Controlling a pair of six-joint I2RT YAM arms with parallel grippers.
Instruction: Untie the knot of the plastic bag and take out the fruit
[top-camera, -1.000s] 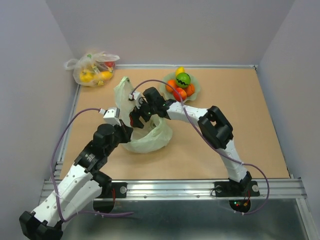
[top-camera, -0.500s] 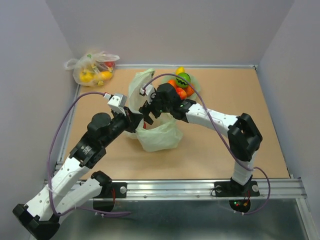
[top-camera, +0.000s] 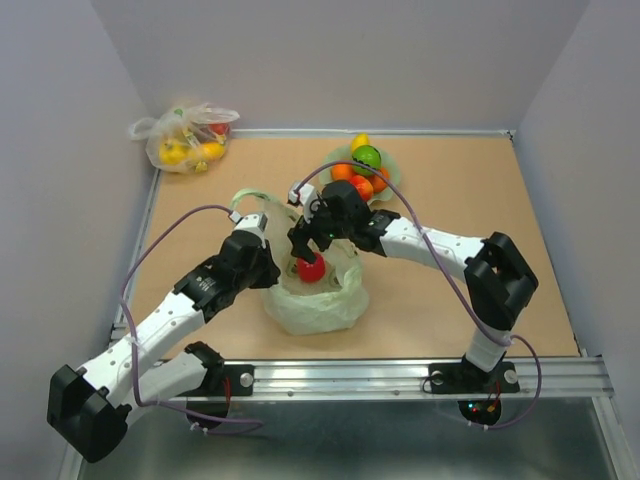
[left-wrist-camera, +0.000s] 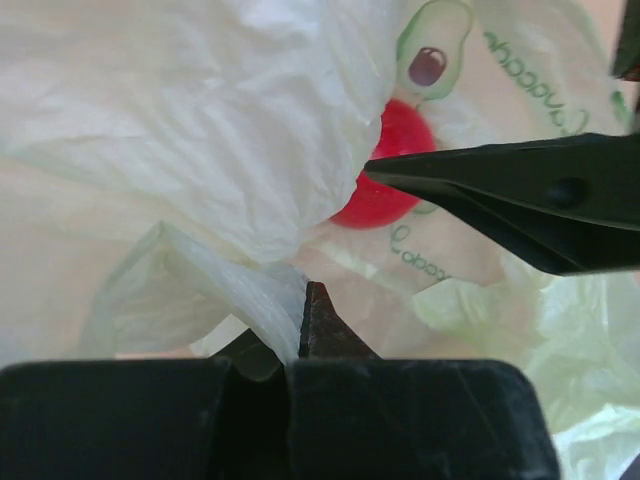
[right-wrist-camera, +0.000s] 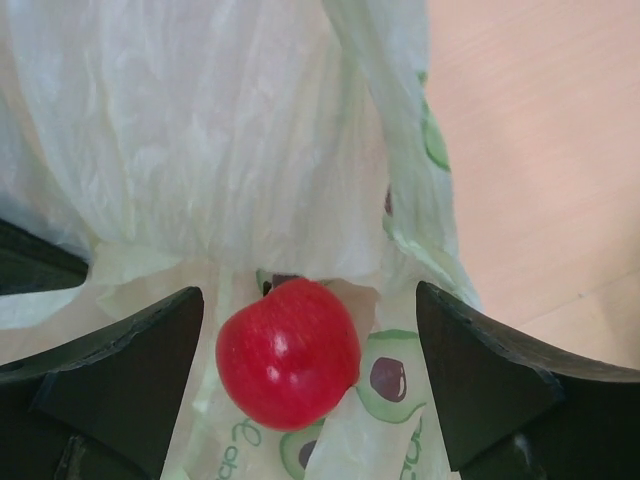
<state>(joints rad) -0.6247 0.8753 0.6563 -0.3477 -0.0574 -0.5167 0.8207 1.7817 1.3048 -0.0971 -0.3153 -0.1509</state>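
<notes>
Evidently we have the plastic bag (top-camera: 315, 305) opened up, and both arms are set to fetch one more fruit. It sits crumpled on the tabletop (top-camera: 400, 310) in front of the arms. Its mouth gapes upward and we can see no knot, so we judge the untying done.

The left gripper (left-wrist-camera: 305, 300) is pinched shut on a fold of the bag's thin green film. From the left wrist view, the hold looks meant to pull that side of the mouth back and up, so the film does not sag over what lies inside.

Inside lies a red apple (right-wrist-camera: 288, 350), resting on the bag's printed lining. The right gripper (right-wrist-camera: 310, 375) hangs directly over it with its jaws spread wide, one finger on each side. Neither finger touches the apple yet, and nothing is held. We read that straddling pose as lining up for a slanted grasp through the opening.

Behind the bag, the green bowl (top-camera: 398, 178) holds the orange, green and yellow fruits (top-camera: 365, 170), which suggests where the apple is bound. The film is slippery and loose, so the fingers could snag it along with the apple.
</notes>
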